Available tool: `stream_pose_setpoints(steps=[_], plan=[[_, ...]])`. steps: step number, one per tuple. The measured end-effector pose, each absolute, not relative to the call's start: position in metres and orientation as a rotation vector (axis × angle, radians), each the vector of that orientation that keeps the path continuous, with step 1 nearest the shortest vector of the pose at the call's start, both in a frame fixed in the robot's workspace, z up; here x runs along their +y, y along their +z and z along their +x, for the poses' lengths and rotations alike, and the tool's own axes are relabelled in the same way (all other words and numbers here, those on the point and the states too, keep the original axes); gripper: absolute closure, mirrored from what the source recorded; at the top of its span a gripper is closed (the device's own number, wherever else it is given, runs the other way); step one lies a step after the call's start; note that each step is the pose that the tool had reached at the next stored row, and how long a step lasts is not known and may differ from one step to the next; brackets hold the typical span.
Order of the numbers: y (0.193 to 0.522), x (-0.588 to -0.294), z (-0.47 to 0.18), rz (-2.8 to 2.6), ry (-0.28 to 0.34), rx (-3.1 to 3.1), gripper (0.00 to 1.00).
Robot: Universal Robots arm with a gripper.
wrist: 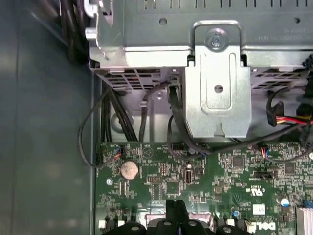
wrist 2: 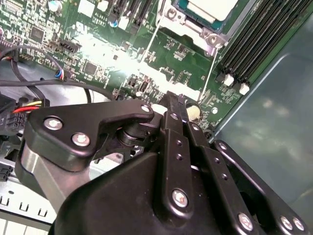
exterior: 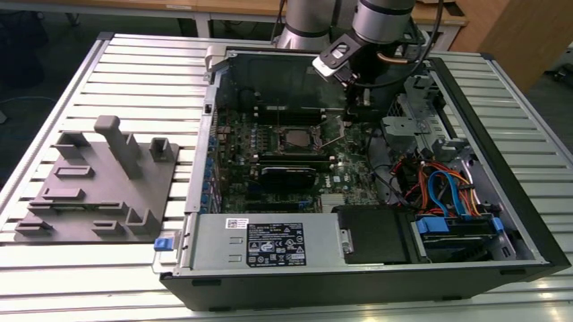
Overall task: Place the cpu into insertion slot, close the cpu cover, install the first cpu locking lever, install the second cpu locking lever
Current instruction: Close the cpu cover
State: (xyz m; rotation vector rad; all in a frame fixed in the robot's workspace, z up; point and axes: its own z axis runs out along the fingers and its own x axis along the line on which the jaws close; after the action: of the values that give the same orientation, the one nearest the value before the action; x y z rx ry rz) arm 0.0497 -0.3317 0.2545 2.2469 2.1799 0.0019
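The cpu [wrist 2: 211, 7] lies in its socket on the motherboard, pale metal face up, with the grey cpu cover [wrist 2: 191, 30] framing it. Two thin metal lever rods [wrist 2: 149, 54] [wrist 2: 209, 78] run from the socket's corners out over the board. In the exterior view the socket [exterior: 296, 137] sits mid-board. My gripper [exterior: 358, 113] hangs inside the case just to the exterior view's right of it. The black fingers [wrist 2: 174, 105] are pressed together with nothing between them, a short way above the board and off the socket. In the first wrist view the fingertips [wrist: 176, 208] point at the board's edge.
A metal drive cage [wrist: 217, 83] with black cables stands close beside the gripper. Memory slots [wrist 2: 259, 44] border the socket, and a coin battery [wrist: 129, 169] lies on the board. The power supply [exterior: 264, 241] fills the case front, and a grey fixture tray [exterior: 98, 181] sits outside.
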Motion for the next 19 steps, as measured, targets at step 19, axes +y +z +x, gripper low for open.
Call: stream_pose_setpoints(steps=[19], plan=[[0.242,-0.331,0.058,2.244,0.001,2.182,0.9]])
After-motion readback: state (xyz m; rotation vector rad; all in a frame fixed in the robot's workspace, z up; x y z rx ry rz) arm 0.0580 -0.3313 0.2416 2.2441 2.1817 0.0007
